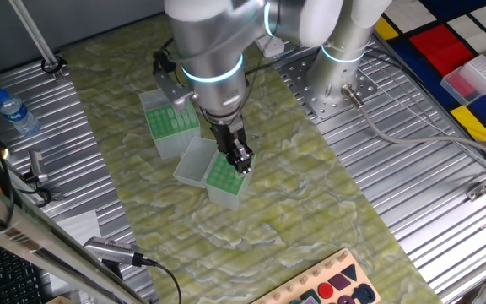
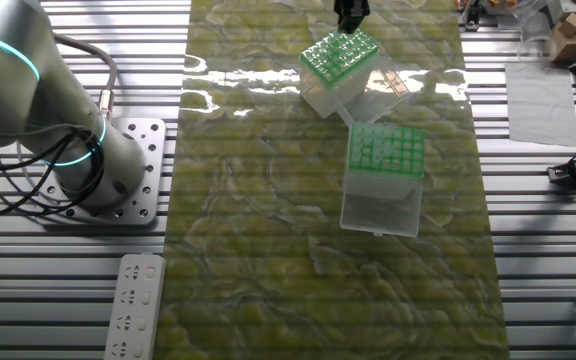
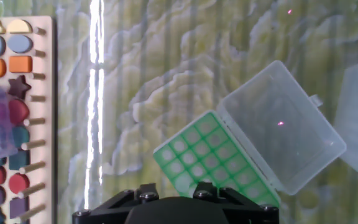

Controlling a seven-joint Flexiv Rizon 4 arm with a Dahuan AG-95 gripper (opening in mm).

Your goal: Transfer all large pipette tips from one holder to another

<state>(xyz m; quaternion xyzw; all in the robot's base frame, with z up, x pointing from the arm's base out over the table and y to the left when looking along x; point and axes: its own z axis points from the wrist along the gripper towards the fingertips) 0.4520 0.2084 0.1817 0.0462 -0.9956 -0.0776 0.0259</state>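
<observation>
The mat (image 1: 310, 211) covering the bench is showing a marbled pattern of yellow-green and pale grey, while the bench (image 1: 412, 169) itself is showing ribbed silver metal. The large pipette tips (image 2: 386, 147) are appearing pale mint green, sitting in translucent whitish boxes with clear lids (image 3: 281, 140). The arm (image 1: 209, 51) is glowing with a cyan ring on its silver body, and the hand (image 1: 240, 158) is looking black. A wooden puzzle board (image 3: 11, 118) is displaying orange, purple, teal and red shapes.
</observation>
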